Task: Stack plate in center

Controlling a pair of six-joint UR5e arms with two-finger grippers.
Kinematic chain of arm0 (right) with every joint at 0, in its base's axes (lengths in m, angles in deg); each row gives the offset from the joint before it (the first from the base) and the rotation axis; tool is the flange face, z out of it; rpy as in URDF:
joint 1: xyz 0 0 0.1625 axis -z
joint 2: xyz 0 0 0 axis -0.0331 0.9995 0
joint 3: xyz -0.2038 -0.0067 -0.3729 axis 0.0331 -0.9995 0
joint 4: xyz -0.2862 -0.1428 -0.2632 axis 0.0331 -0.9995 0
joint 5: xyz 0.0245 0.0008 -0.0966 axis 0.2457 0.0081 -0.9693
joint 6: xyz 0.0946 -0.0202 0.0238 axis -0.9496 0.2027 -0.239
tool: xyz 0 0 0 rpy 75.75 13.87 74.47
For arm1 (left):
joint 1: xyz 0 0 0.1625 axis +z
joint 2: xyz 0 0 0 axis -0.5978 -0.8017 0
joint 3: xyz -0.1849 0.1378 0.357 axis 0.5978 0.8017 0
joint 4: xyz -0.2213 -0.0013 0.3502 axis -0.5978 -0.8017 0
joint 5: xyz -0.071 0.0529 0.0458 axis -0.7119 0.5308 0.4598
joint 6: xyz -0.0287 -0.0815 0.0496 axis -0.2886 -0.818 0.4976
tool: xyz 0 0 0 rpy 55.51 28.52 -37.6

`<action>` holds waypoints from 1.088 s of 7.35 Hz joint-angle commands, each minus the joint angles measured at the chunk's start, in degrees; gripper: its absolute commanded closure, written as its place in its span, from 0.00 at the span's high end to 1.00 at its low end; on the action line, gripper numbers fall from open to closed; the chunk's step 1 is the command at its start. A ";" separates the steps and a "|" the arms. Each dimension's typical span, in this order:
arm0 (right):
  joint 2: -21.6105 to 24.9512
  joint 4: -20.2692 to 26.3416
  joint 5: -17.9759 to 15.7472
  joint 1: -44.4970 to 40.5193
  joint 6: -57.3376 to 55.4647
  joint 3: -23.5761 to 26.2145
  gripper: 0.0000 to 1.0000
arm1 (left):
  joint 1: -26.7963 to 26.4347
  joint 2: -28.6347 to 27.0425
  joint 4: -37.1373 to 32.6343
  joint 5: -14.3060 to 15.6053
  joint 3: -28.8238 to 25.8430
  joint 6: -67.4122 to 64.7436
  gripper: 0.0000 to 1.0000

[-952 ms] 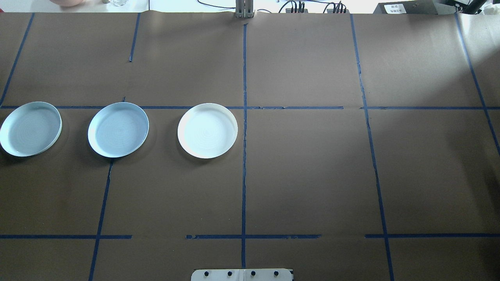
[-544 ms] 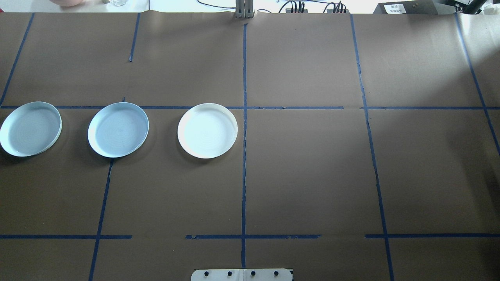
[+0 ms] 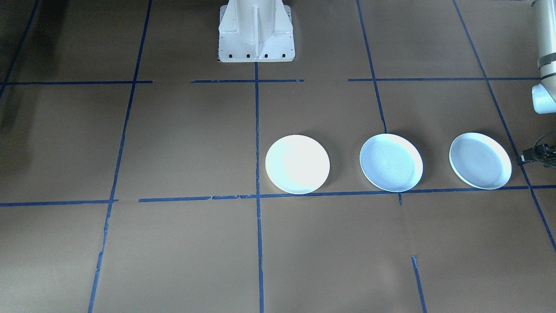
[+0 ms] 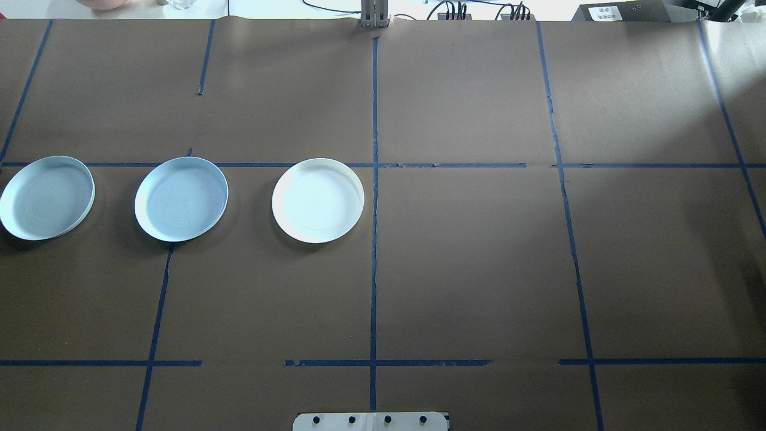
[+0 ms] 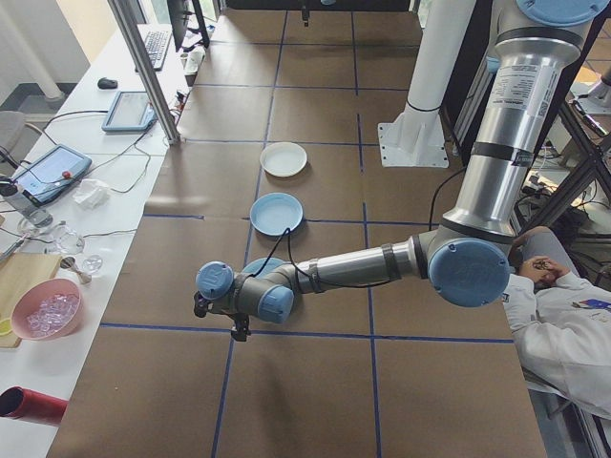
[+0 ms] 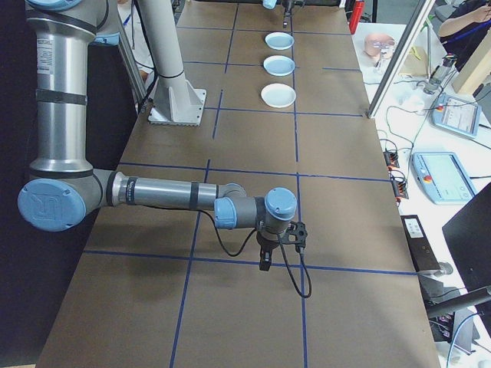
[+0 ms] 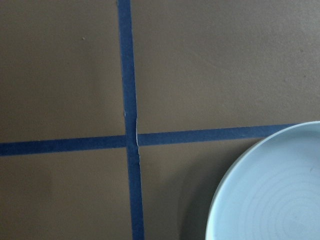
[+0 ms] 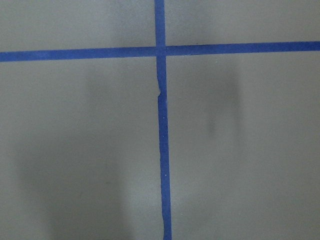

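Observation:
Three plates lie in a row on the brown table. The center [image 4: 181, 199] is the middle one, pale bluish-white with a raised rim, also seen as the center [image 3: 391, 162] from the front. A second bluish plate [image 4: 46, 197] lies on its outer side and a brighter white plate [image 4: 318, 200] on its inner side. My left gripper [image 5: 241, 331] hangs beside the outer bluish plate [image 7: 270, 195]; I cannot tell if it is open or shut. My right gripper [image 6: 265, 263] hangs over bare table far from the plates, and its state cannot be told either.
Blue tape lines [image 4: 374, 239] divide the table into squares. The robot's white base [image 3: 256, 32] stands at the near middle edge. A side bench holds tablets [image 5: 129, 110] and a pink bowl [image 5: 46, 310]. A person [image 5: 563, 324] sits beside the left arm.

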 commanded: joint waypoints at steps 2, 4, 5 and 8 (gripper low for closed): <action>0.00 0.00 0.00 0.04 0.00 -0.02 1.00 | 1.17 -0.57 -2.91 -0.09 -2.34 -1.94 1.00; 0.00 0.00 0.00 0.04 0.00 0.06 1.00 | 2.06 -0.65 -2.82 0.08 -1.91 -2.13 0.99; 0.00 0.00 0.00 -0.05 0.00 0.07 1.00 | 2.23 -0.65 -2.56 0.17 -1.64 -2.13 0.92; 0.00 0.00 0.00 -0.05 0.00 0.07 1.00 | 3.98 -0.65 -2.38 -0.18 -1.64 -2.04 0.90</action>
